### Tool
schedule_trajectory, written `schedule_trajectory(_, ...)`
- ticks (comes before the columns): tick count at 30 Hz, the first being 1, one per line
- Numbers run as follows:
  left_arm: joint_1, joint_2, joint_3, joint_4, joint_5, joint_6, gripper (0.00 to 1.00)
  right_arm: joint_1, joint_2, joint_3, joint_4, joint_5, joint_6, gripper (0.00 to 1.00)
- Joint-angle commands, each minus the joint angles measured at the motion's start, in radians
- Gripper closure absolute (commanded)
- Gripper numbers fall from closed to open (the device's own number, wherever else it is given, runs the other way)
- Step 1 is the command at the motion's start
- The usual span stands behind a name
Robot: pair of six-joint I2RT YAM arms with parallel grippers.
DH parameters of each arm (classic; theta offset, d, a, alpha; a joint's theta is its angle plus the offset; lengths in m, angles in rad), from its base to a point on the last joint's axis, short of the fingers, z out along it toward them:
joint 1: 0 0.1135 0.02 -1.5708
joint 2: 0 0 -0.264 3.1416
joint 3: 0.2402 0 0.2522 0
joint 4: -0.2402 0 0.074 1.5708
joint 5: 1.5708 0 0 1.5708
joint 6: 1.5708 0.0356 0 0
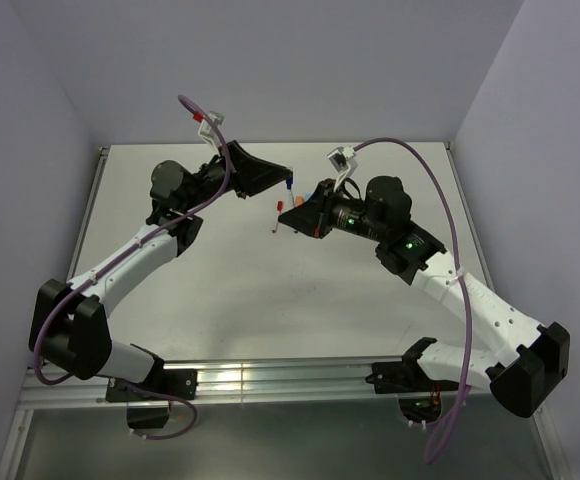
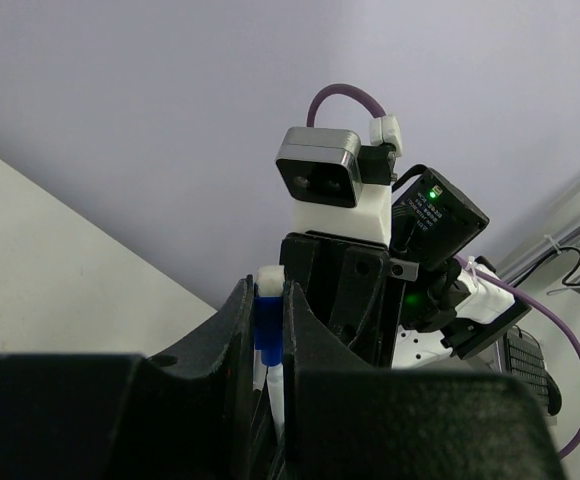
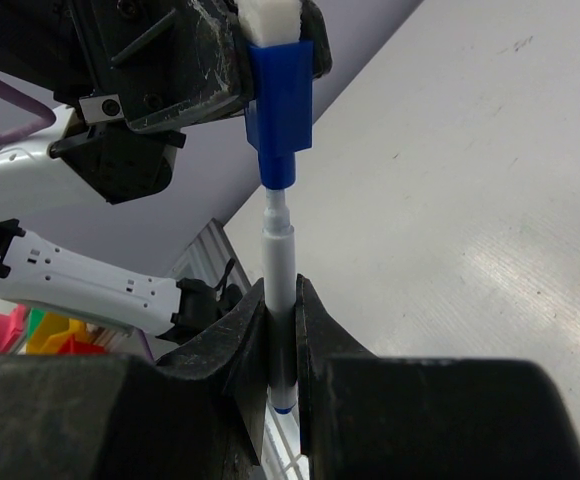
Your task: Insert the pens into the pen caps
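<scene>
Both grippers meet above the middle of the table. My left gripper is shut on a dark blue pen cap with a white end. My right gripper is shut on a thin whitish pen with a blue rear end. The pen's narrow tip sits in the mouth of the blue cap, in line with it. From above, the blue cap shows between the left gripper and the right gripper; the pen itself is too small to make out there.
A thin whitish stick with a red tip shows just left of the right gripper, with small red and orange pieces beside it. Grey walls close off the back and sides. A metal rail runs along the near edge.
</scene>
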Motion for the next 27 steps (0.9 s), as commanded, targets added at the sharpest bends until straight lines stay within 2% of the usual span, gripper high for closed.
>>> schedule_trajectory(1, -0.014, 0.004, 0.028, 0.031, 0.026, 0.010, 1.00, -0.004, -0.035, 0.028, 0.052, 0.029, -0.011, 1.00)
schedule_trajectory(7, -0.054, -0.041, -0.010, 0.017, -0.056, 0.013, 1.00, -0.010, -0.074, 0.013, 0.055, 0.089, -0.021, 1.00)
schedule_trajectory(10, -0.092, -0.077, -0.018, -0.055, -0.116, 0.066, 1.00, -0.012, -0.086, 0.011, 0.049, 0.120, -0.027, 1.00)
schedule_trajectory(14, -0.149, -0.096, -0.012, -0.114, -0.150, 0.116, 1.00, -0.015, -0.100, 0.005, 0.049, 0.140, -0.029, 1.00)
schedule_trajectory(24, -0.198, -0.122, -0.010, -0.180, -0.211, 0.178, 1.00, -0.016, -0.129, 0.002, 0.029, 0.209, -0.055, 1.00)
schedule_trajectory(27, -0.227, -0.133, 0.014, -0.259, -0.250, 0.227, 1.00, -0.016, -0.133, 0.016, 0.006, 0.256, -0.079, 1.00)
